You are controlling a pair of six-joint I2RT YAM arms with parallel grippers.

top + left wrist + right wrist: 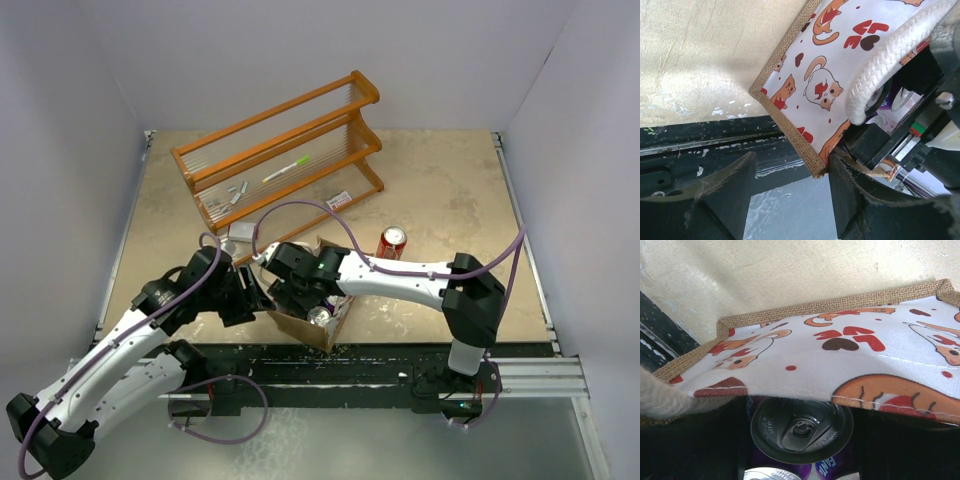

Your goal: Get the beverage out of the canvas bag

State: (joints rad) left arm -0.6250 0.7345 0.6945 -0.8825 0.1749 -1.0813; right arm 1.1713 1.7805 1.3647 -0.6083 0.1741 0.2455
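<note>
Tan table (450,200): one canvas bag (303,328), three cans (801,430) inside, one red can (391,243)

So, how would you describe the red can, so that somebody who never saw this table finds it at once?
Start at the wooden rack at the back of the table. In front of its right end a red can stands upright on the bare surface, just right of the canvas bag. It is the only can outside the bag; the purple cans sit inside.
</note>
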